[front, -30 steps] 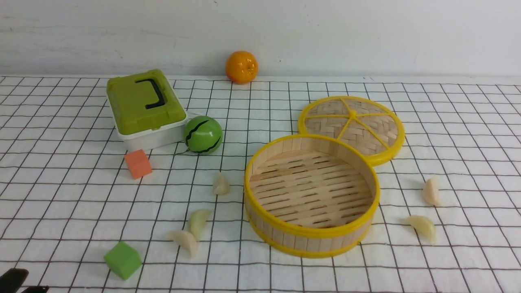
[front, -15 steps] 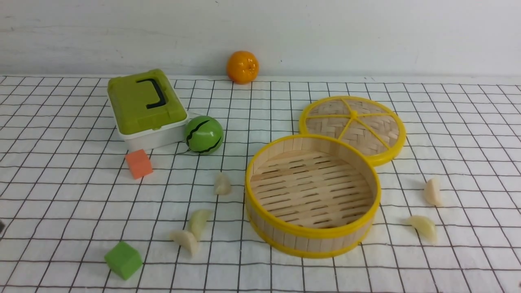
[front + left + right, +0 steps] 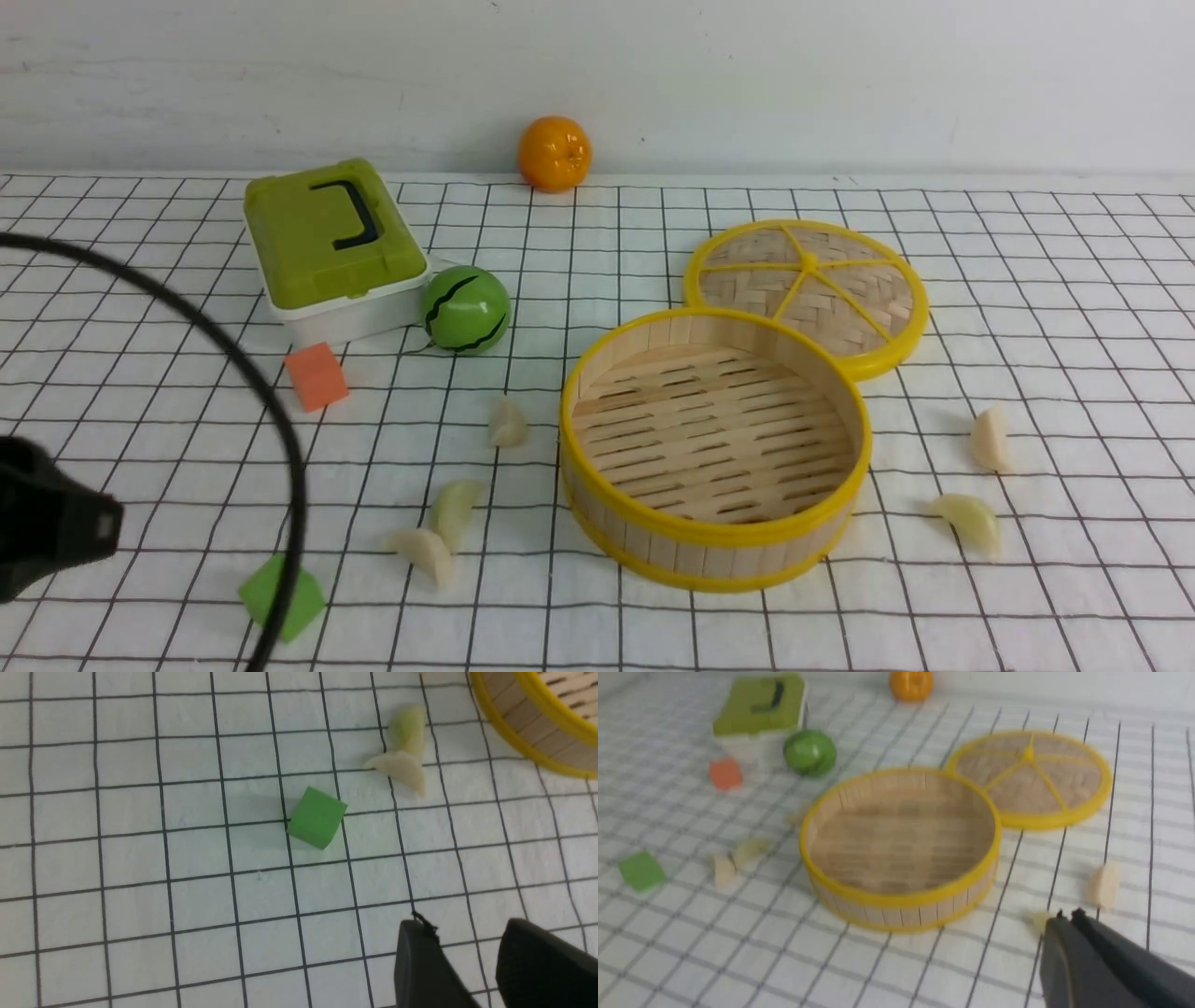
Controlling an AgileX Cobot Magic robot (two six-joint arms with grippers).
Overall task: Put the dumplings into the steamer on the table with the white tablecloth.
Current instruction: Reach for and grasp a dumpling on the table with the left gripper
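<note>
Dumplings, five small glossy crescents in cream and pale yellow-green, all lay outside the round bamboo steamer [image 3: 714,551] with yellow rims, whose slatted floor was bare. To its left were three: a cream crescent [image 3: 509,425] nearest the wall, then a yellow-green crescent [image 3: 456,511] and a second cream crescent [image 3: 428,553] that touched or nearly touched each other. To its right were a pale crescent [image 3: 991,441] and a yellow-green one [image 3: 969,523], apart from each other. The surface [image 3: 653,635] wore a white cloth with a thin black grid. Behind the steamer sat the woven disc [image 3: 850,299] with yellow spokes; a green cube [image 3: 303,607] lay near the left pair.

The left hand [image 3: 467,926] stood partly open with nothing between its fingers, and the right hand [image 3: 1069,913] was closed on nothing.

The work seemed to be at its very start, the approach to a first dumpling. The next move probably called for the left hand to come down over one of the left crescents, keeping off the cube and the touching neighbour. The right hand would have needed to spread its fingers before taking either crescent on its side.
</note>
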